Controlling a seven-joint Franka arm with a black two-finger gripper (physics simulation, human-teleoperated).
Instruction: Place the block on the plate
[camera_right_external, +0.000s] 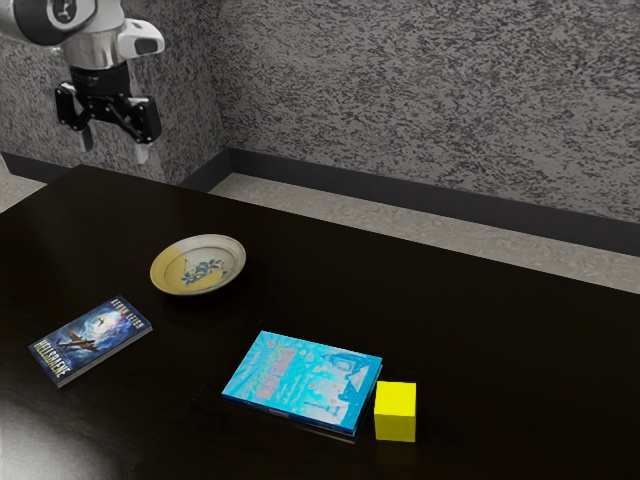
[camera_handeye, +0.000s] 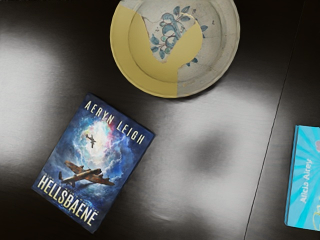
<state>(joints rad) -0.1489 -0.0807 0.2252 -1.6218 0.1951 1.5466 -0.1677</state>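
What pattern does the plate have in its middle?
The plate has blue-green leaves and fruit painted in its middle, clearest in the wrist view.

a smooth, dark table (camera_right_external: 520, 340) is gleaming glossily beneath a round cream-and-yellow plate (camera_handeye: 142, 75) resembling glazed ceramic; a dark blue paper book (camera_handeye: 95, 160) and a flat turquoise paper book (camera_right_external: 300, 385) are showing smooth covers, while a yellow cubic block (camera_right_external: 395, 412) is looking matt.
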